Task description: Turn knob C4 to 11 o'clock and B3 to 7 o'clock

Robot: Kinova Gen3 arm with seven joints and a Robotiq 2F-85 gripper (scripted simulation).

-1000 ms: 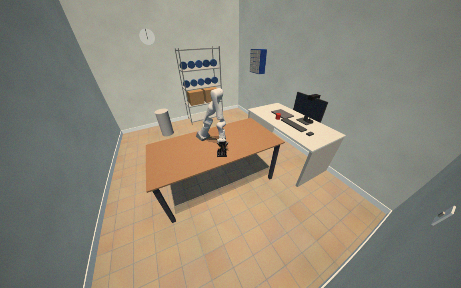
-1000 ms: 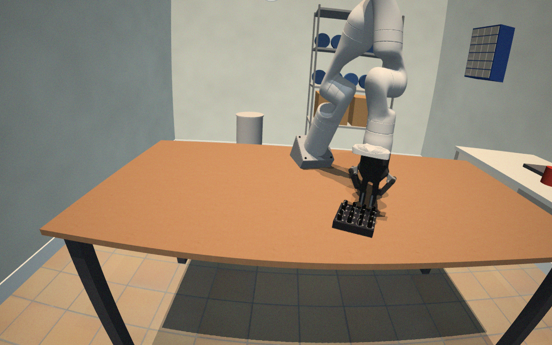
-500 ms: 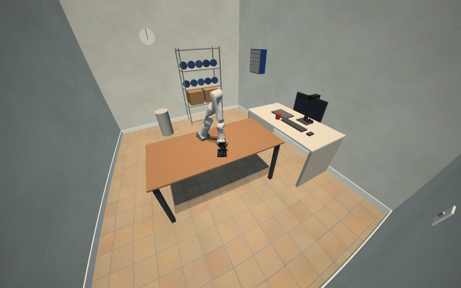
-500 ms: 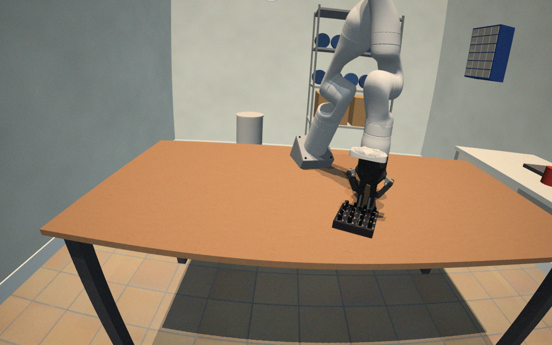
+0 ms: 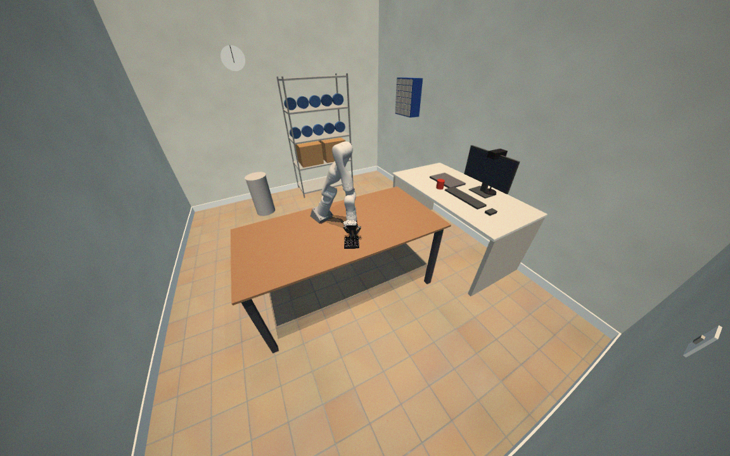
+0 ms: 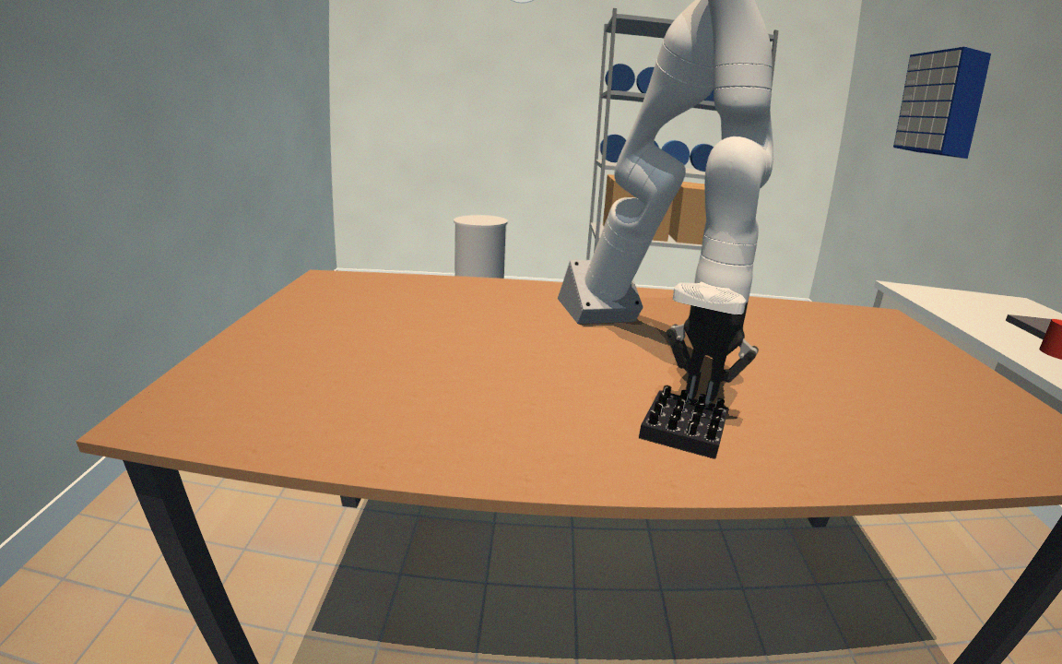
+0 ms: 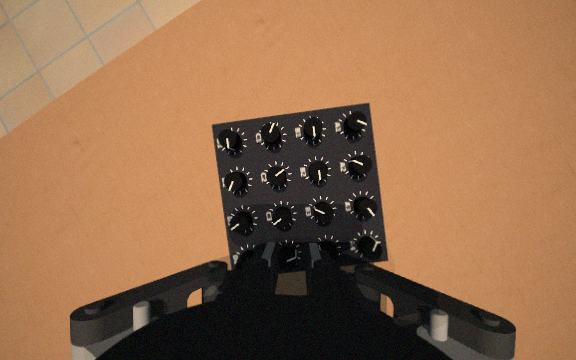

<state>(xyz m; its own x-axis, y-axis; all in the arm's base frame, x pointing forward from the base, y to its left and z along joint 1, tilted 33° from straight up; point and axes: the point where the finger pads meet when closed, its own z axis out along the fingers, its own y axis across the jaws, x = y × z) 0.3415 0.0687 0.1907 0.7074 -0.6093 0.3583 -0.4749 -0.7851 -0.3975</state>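
Observation:
The black knob box stands on the brown table; it also shows in the top view and the exterior view. In the wrist view the columns read D, C, B, A from left to right, and row 4 is nearest to me. My gripper points straight down over the box's near edge. Its fingers stand narrowly apart on either side of knob C4, and I see no grip on it. C4's white line points down-left in the wrist view. Knob B3 is free; its line points up-left.
The arm's base is bolted to the table behind the box. A white desk with a red cup stands to the right. A grey cylinder and a shelf rack stand on the floor behind the table.

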